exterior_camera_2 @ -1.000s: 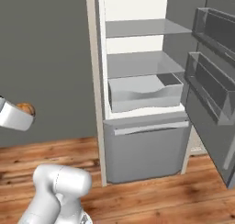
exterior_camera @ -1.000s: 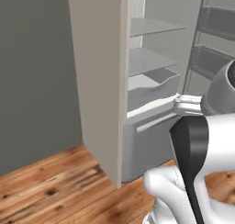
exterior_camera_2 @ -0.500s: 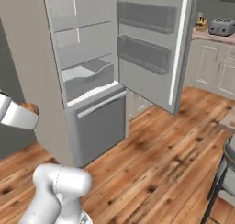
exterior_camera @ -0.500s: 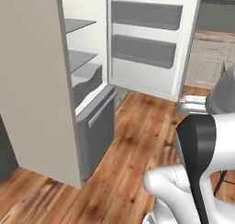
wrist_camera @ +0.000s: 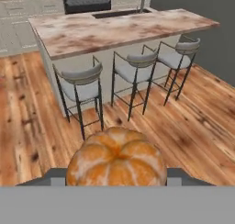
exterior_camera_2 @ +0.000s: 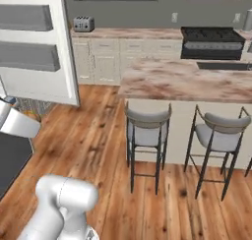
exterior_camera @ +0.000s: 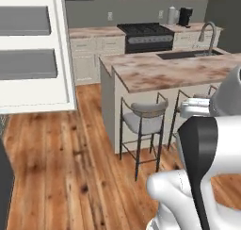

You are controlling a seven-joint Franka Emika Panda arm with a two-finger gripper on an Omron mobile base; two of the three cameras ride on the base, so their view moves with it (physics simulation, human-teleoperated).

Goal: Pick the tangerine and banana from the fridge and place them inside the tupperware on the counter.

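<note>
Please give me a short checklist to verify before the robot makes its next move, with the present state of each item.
1. Tangerine is in the hand: ok, it sits at the bottom of the hand view between the finger tips.
2. Grip is firm on both sides: cannot tell, the fruit hides the contact.
3. Tupperware located: not ok, no container can be made out on the back counter beside the toaster.
4. Path ahead: not ok, the island and its bar stools stand in front of the base.
5. Fridge door is open at the left: ok for the return trip.
6. Banana collected: cannot tell.
</note>
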